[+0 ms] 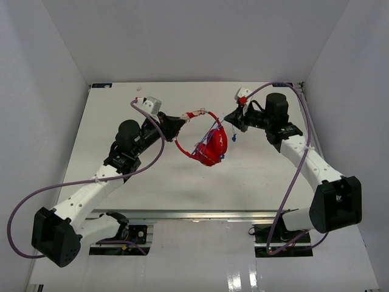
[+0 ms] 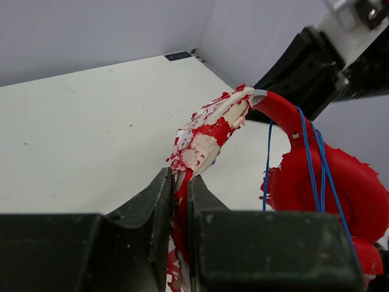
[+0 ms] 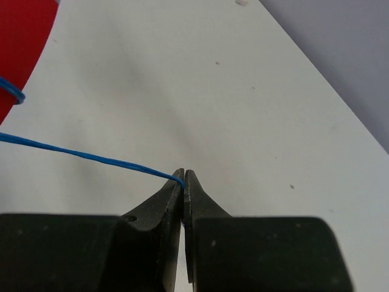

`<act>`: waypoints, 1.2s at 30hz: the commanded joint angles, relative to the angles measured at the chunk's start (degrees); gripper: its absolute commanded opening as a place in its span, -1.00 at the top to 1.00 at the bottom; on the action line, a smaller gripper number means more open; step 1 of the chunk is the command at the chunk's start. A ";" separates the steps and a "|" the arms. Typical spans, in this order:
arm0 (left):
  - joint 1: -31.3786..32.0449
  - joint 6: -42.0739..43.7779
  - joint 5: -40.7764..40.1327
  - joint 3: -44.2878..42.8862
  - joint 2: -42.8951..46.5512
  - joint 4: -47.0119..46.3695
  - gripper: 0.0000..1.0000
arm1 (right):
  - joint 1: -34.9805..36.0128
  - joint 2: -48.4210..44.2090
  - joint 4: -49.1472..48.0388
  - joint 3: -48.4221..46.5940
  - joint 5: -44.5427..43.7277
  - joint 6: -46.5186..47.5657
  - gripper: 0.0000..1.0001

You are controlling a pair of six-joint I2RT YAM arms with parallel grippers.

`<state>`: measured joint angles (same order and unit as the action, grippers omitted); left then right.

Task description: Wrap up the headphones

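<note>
We log a white matte desk (image 1: pixel 261 182); white walls (image 1: pixel 48 73) box it in on the left, far and right sides; soft grey shadows fall near its middle; a small dark tag (image 1: pixel 100 86) sits at the far left corner edge; a few tiny dark specks (image 3: pixel 217 62) dot the surface; along the near edge a metal rail (image 1: pixel 200 214) carries both arm bases (image 1: pixel 124 232).

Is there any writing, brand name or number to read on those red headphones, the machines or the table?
No readable text anywhere.
The headphones show only flaking red paint, no brand.
A small dark mark at the far edge of the table is too small to read.
</note>
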<state>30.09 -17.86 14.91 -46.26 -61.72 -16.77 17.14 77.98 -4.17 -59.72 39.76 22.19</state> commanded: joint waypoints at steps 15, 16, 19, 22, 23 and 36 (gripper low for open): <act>2.61 -39.44 -7.97 -9.28 -13.17 -29.46 1.00 | 0.62 10.61 -71.24 9.28 23.25 -68.59 0.85; 2.87 -39.44 -8.58 -10.16 -13.87 -29.37 1.00 | 1.14 10.70 -71.67 9.54 23.17 -68.77 0.85; 3.43 -39.82 -11.76 -12.54 -15.38 -29.29 1.00 | 2.27 10.73 -72.54 11.64 22.79 -68.60 0.84; 3.49 -40.90 -17.15 -13.72 -15.56 -28.38 1.00 | 3.11 10.62 -72.82 14.04 22.58 -67.68 0.83; 3.49 -41.21 -18.38 -13.89 -15.48 -27.98 1.00 | 3.35 10.55 -72.82 14.57 22.30 -67.57 0.82; 3.40 -41.25 -31.17 -18.12 -16.07 -22.05 1.00 | 5.04 7.22 -71.63 17.27 20.82 -66.46 0.85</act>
<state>33.77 -57.76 -8.57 -59.39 -79.42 -36.08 21.39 88.16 -74.43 -43.74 60.79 -45.09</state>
